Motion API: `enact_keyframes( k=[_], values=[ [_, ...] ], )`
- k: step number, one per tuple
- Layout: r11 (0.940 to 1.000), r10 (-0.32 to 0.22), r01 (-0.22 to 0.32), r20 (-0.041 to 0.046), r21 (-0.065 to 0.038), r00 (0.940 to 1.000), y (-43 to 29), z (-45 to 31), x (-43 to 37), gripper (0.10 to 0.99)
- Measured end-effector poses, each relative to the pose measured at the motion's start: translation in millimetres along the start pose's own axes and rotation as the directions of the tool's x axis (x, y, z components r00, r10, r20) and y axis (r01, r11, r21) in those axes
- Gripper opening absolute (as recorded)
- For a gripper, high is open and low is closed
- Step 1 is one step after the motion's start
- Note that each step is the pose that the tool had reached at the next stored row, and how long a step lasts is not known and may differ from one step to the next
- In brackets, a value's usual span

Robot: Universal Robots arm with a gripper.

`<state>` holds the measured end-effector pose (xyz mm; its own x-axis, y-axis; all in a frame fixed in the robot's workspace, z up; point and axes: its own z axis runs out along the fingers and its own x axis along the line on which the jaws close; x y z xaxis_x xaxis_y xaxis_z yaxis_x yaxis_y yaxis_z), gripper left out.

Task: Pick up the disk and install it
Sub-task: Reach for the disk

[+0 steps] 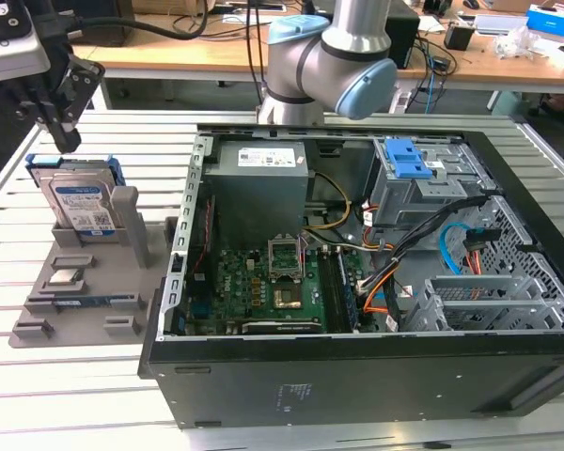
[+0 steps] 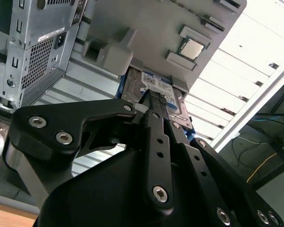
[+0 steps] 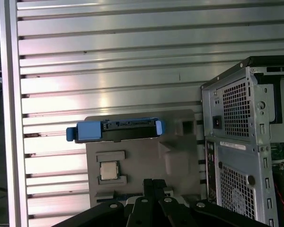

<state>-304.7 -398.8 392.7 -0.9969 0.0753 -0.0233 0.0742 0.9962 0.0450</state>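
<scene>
The disk (image 1: 79,201) is a silver drive with a white-and-blue label in a blue carrier. It stands upright on its edge in a slot of the grey holder (image 1: 122,282), at the exterior view's left. My gripper (image 1: 66,141) hangs just above the disk's top edge with its black fingers together and nothing between them. In the first wrist view the disk (image 3: 116,130) shows edge-on beyond the fingertips (image 3: 154,185). In the second wrist view the finger tips (image 2: 154,98) lie over the disk (image 2: 132,90).
The open computer case (image 1: 357,376) lies to the exterior view's right, with a blue-latched drive cage (image 1: 409,164) and cables (image 1: 451,249) inside. A square processor chip (image 1: 66,278) and a thin memory stick (image 1: 94,302) rest on the holder. The slatted metal table (image 1: 75,395) surrounds everything.
</scene>
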Motion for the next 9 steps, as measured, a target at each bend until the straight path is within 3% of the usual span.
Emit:
enact_keyframes(
  k=[9],
  values=[
    [1.0, 0.0, 0.0, 0.0, 0.0, 1.0, -1.2, -0.4, 16.2, 0.102]
  ],
)
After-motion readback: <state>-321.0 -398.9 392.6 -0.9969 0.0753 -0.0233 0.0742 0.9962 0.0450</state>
